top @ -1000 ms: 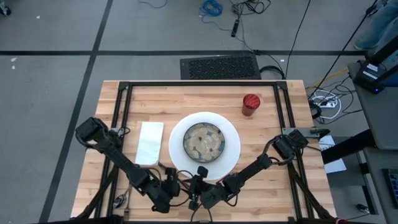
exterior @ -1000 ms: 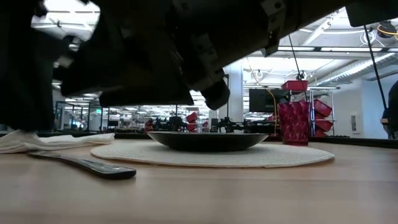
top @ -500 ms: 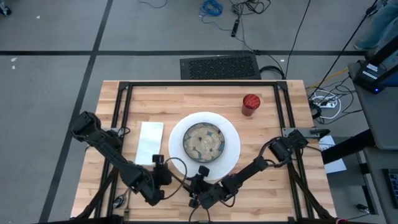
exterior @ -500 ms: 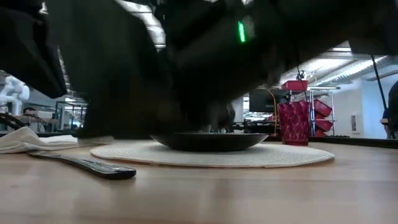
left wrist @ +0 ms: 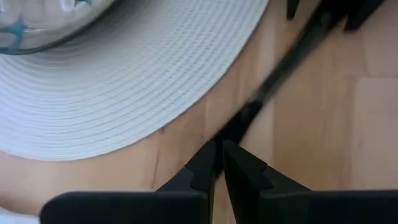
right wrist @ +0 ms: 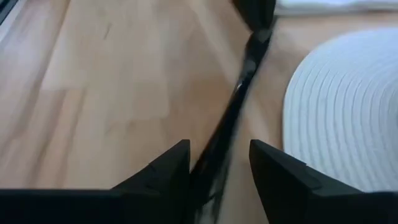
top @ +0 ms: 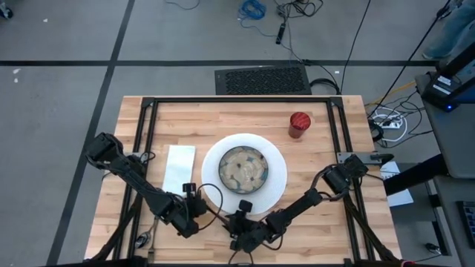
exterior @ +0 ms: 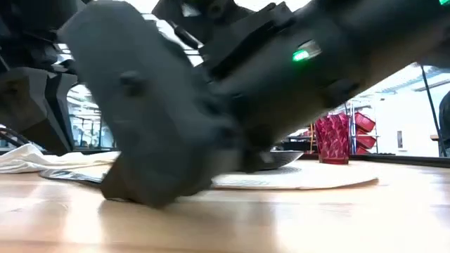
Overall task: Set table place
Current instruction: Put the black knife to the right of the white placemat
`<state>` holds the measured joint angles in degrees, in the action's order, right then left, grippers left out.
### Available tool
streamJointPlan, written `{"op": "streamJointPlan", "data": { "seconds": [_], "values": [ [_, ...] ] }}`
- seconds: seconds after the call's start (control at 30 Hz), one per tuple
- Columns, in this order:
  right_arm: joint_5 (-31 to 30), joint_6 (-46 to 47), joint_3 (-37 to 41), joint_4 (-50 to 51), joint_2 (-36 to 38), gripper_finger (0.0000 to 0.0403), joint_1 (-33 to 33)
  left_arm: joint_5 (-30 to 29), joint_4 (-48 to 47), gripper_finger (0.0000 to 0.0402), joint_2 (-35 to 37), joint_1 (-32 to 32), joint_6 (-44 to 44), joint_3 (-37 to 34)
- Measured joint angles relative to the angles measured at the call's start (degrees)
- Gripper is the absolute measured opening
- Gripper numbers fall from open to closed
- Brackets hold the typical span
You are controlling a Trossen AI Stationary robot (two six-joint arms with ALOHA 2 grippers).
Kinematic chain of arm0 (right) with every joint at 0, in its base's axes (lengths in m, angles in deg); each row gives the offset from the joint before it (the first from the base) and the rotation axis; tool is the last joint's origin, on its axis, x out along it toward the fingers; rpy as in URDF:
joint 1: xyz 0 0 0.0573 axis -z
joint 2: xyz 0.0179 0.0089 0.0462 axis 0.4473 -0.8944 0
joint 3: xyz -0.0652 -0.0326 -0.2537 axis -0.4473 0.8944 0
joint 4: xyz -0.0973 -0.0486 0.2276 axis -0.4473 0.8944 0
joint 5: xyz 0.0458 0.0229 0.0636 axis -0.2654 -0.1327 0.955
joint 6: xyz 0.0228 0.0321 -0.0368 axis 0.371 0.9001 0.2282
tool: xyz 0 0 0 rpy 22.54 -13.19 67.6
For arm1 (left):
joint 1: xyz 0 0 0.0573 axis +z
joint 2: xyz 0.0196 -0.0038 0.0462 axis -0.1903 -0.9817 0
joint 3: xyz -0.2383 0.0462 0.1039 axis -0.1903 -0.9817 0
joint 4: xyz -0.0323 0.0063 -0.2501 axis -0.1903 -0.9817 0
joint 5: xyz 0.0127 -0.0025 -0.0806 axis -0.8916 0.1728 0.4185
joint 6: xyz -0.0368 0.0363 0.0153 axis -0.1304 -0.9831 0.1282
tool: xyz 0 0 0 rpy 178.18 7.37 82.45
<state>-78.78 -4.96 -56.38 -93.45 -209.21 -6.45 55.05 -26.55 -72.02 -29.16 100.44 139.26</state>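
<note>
A white plate with a patterned bowl on it sits mid-table. A white napkin lies to its left and a red cup stands far right. Near the plate's near-left rim, my left gripper is shut on one end of a dark piece of cutlery. The piece runs low over the table toward my right gripper. That gripper is open, with one finger on either side of the piece's other end. Whether it touches the piece I cannot tell. My left gripper pinches the cutlery piece's end between its two fingertips. It slants down from the table's left side, and the piece runs on ahead of the fingers. In the low view a stretch of a dark piece lies on the table by the napkin.
Another utensil lies at the near-left corner by the black frame. Loose cables hang between the two wrists. In the low view my right gripper's finger fills the foreground, down at the table top. Bare wood lies to the right of the plate.
My left gripper has gone a little toward the table's far edge and has tipped and rolled. My right gripper has sunk to the table top, its fingers as wide apart as before.
</note>
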Motion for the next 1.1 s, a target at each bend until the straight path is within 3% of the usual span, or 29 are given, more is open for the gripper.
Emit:
{"op": "streamJointPlan", "data": {
  "seconds": [0.37,0.57,1.1],
  "values": [
    [3.9,7.7,0.1,12.8,3.6,0.0155,-4.1,0.3,1.3,0.0018,0.0,0.0,-0.4,0.0],
    [2.5,11.7,0.1,12.9,3.6,0.0155,-4.7,-0.2,0.6,0.0018,0.0,0.4,-0.2,-1.7],
    [1.7,9.9,0.3,10.4,3.4,0.0155,-4.5,-0.1,7.3,0.0018,0.0,2.7,0.0,-6.9]
  ]
}}
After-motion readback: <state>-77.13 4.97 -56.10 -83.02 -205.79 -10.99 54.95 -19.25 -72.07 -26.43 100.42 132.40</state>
